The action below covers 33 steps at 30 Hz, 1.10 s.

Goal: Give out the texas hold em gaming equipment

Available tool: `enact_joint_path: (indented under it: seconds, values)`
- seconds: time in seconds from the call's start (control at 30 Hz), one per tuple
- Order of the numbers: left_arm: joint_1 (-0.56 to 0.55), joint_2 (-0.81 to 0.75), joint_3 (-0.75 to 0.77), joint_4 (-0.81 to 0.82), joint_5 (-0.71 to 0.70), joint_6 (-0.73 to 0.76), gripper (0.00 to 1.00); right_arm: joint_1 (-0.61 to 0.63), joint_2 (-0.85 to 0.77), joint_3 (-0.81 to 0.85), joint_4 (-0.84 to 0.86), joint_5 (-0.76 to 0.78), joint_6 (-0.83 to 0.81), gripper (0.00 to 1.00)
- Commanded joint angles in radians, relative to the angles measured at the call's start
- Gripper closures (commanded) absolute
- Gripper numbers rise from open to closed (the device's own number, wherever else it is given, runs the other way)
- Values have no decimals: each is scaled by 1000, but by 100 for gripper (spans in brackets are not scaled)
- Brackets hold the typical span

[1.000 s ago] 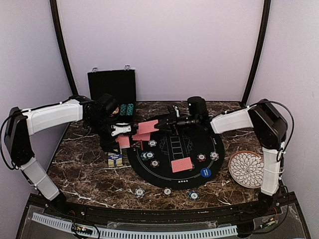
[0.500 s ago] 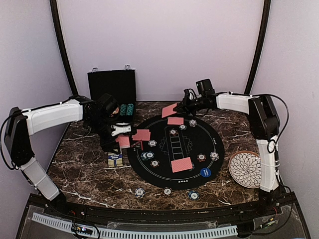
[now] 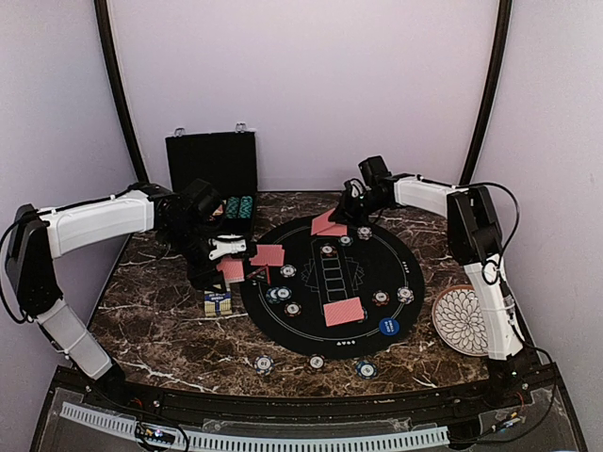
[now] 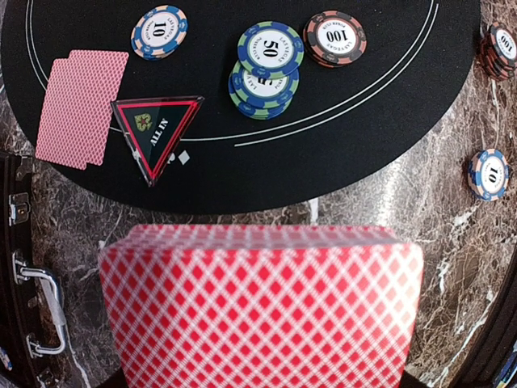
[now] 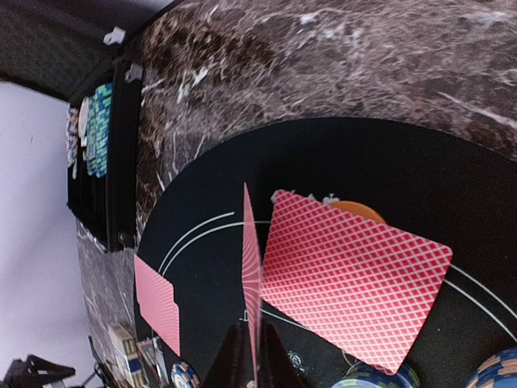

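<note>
Looking from above: right gripper (image 3: 349, 213) low over the mat's (image 3: 396, 259) far edge; left gripper (image 3: 219, 250) beside its left rim.
Left wrist: jaws clamped on the deck (image 4: 258, 311), just off the mat.
Right wrist: jaws pinching one card (image 5: 250, 259) by its edge, upright beside a dealt card (image 5: 355, 279).
Handling: cards are probably light, slick and bendy; best held by an edge.

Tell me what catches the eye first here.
The round black mat at centre, dotted with poker chips and red-backed cards, draws the eye. At its left edge the left gripper holds a deck; at its far edge the right gripper pinches one card on edge beside a flat card.
</note>
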<state>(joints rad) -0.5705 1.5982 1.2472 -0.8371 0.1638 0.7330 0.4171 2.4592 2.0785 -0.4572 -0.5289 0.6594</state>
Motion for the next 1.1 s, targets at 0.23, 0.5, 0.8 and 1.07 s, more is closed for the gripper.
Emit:
enact_joint_path:
  seconds: [0.23,0.5,0.8,1.07]
  values:
    - [1,-46,0,10,30,-1,100,-8,-110,-39,-30,92,-55,55]
    - [0,-38,19,12,40,-19,100,53,-387,-351,126,97,-40,37]
    - [1,-21,51,4,45,-34,100,251,-631,-823,530,-91,158,34]
    - [0,-11,61,3,51,-41,100,402,-614,-969,904,-167,378,34]
